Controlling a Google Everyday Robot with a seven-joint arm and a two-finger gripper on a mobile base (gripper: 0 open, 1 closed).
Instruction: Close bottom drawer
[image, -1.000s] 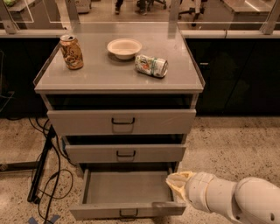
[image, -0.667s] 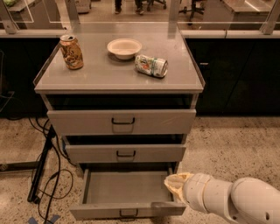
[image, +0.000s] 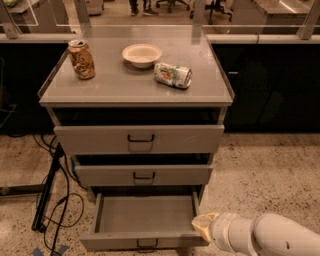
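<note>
Bottom drawer (image: 145, 217) open (jaws at corner)

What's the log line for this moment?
bottom drawer: open, pulled out | gripper: at its front right corner | status: not closed

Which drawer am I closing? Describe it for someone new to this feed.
Find the grey cabinet with a bowl on top. The bottom drawer is the lowest of three. It alone is pulled far out, with the end effector at its front right corner.
</note>
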